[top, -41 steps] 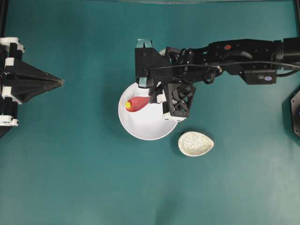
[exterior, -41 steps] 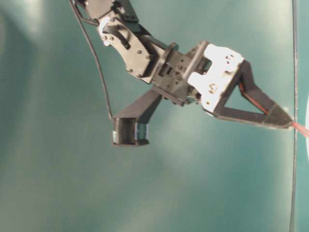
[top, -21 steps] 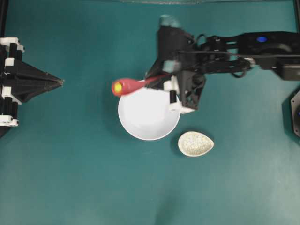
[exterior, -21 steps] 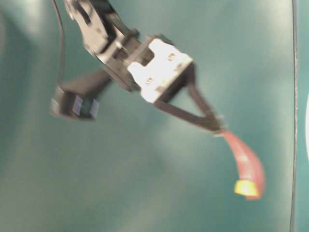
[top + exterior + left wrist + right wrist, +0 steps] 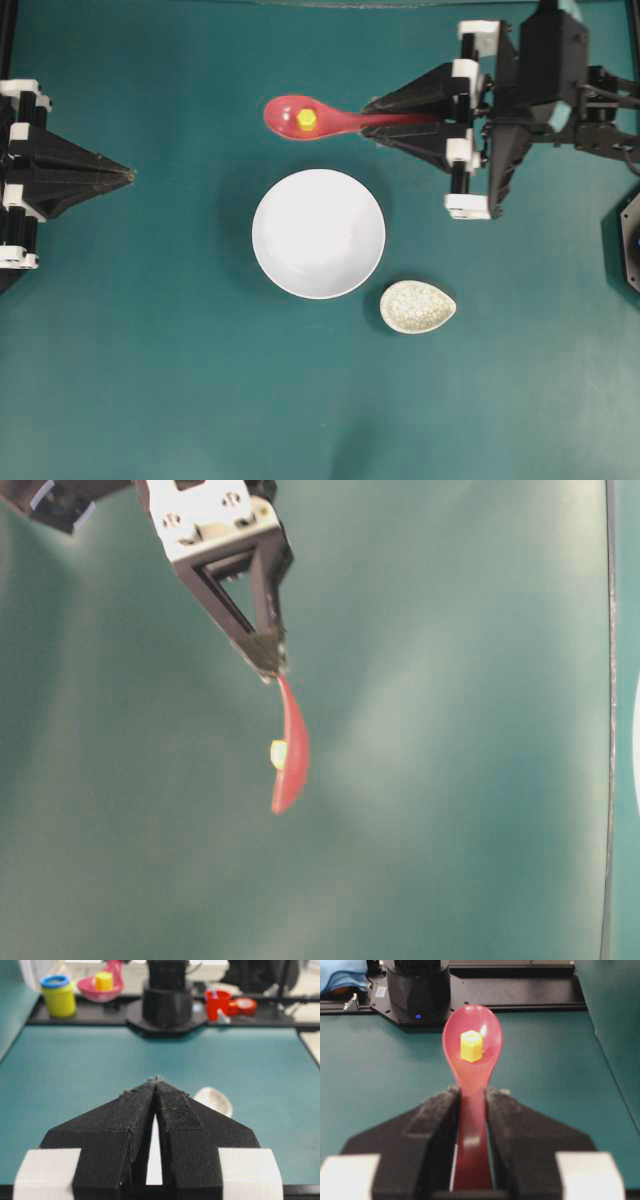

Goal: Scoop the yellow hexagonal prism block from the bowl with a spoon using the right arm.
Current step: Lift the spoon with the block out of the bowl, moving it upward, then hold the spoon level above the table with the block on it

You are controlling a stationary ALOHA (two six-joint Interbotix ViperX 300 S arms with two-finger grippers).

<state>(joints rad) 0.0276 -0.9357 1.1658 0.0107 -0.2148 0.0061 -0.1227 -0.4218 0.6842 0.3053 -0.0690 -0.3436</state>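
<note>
From the right wrist camera, nearest my view, the right gripper (image 5: 471,1105) is clamped on the handle of the spoon (image 5: 471,1060), both black textured fingers pressed against its glossy pink-red sides; at 12 o'clock from the fingertips the oval scoop carries the yellow hexagonal prism block (image 5: 471,1045), a tiny bright six-sided piece sitting loose near the middle of the scoop. My worry from here is that nothing but the shallow, slick curve of the scoop keeps that block in place, so any tilt, jolt or roll of the wrist could slide it over the rim, and the smooth handle could twist between the fingers. In the overhead view the spoon is held clear above the teal mat, at about 12 o'clock from the bowl (image 5: 318,233), a plain round glossy white dish that now shows nothing inside. The small speckled cream teardrop dish (image 5: 418,306) lies just off the bowl at 4 o'clock. Farthest off, at 9 o'clock, the left gripper (image 5: 130,175) rests with its pointed fingers together, holding nothing.
</note>
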